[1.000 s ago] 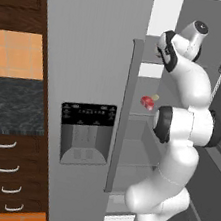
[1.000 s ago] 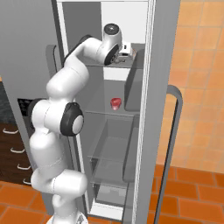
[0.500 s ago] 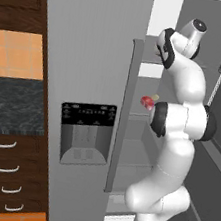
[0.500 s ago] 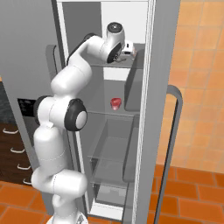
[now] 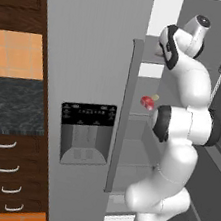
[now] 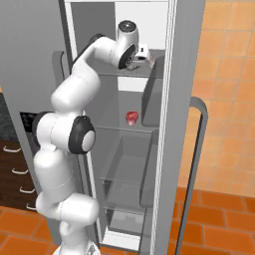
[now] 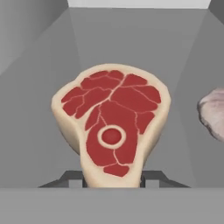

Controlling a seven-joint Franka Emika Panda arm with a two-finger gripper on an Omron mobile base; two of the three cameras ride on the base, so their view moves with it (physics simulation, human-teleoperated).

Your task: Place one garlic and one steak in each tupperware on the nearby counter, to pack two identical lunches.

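A: Gripper state?
B: I see the gripper [image 7: 112, 178] clamped on the fat-rimmed steak [image 7: 112, 124], up on the fridge's upper shelf [image 6: 137, 73].
A: Other steak?
B: Red steak [image 6: 131, 117] sits one shelf lower.

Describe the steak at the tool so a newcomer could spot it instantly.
Look in the open fridge, on its upper shelf where the tool reaches. The steak sits between the fingertips: red marbled meat with a cream fat rim and round bone, unlike the pale garlic beside it.
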